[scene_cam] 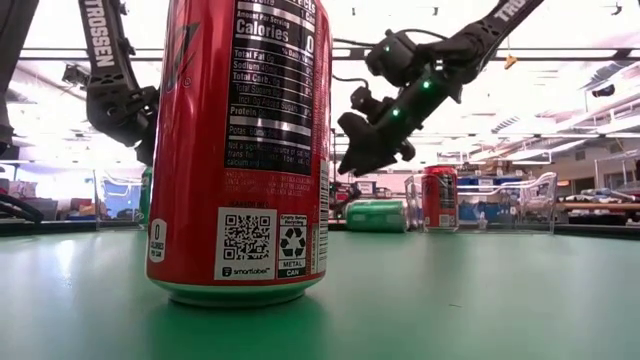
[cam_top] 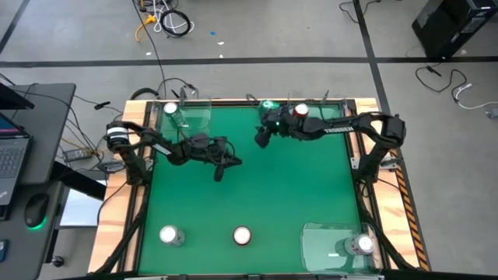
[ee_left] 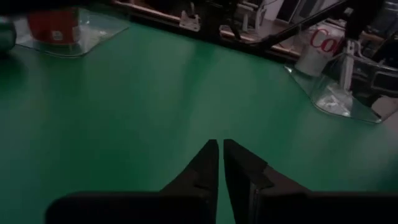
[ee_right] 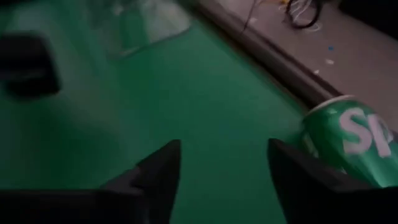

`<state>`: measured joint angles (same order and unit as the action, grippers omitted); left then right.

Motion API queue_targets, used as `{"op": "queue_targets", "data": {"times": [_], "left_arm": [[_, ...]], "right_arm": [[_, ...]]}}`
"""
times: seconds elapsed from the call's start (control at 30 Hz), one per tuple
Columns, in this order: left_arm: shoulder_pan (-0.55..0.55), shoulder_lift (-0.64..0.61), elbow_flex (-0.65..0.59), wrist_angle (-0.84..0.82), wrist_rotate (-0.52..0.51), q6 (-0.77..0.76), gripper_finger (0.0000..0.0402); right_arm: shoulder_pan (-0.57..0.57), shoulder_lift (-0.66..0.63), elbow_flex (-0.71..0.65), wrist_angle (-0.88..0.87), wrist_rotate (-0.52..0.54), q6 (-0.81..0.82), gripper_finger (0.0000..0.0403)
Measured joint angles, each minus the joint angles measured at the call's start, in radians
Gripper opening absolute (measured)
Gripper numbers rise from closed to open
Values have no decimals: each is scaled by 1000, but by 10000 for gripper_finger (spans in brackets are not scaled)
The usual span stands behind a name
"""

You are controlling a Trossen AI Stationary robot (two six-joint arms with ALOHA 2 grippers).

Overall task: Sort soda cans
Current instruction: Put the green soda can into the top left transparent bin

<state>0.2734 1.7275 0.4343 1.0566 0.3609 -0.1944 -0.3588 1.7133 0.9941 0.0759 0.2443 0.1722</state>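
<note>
- Green-topped table [cam_top: 264, 202]: left gripper [cam_top: 219, 173] hovers mid-table, fingers together, empty
- right gripper [cam_top: 261, 138], fingers apart and empty, hangs just beside a green can [ee_right: 348, 140] lying on its side by the far edge, so the right arm is nearer

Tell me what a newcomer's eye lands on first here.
In the low view, a red soda can looms right at the lens, standing upright on the green table. Behind it, a green can lies on its side at the far edge, with the right tool open near it. The left tool is shut and empty over the bare middle of the table.
</note>
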Motion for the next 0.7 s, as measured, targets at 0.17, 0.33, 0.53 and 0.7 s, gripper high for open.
{"op": "queue_targets", "data": {"times": [0.17,0.33,0.53,0.7], "left_arm": [[45,-6,-1,-6,40,0,9],[79,-6,-1,-4,58,0,3],[108,-8,-1,-7,65,-20,2],[114,-10,-1,-10,79,-22,2]], "right_arm": [[-44,17,1,16,-3,0,290],[-51,38,21,65,-1,13,272],[-60,74,180,-87,162,43,105],[-102,140,352,-332,245,43,16]]}}
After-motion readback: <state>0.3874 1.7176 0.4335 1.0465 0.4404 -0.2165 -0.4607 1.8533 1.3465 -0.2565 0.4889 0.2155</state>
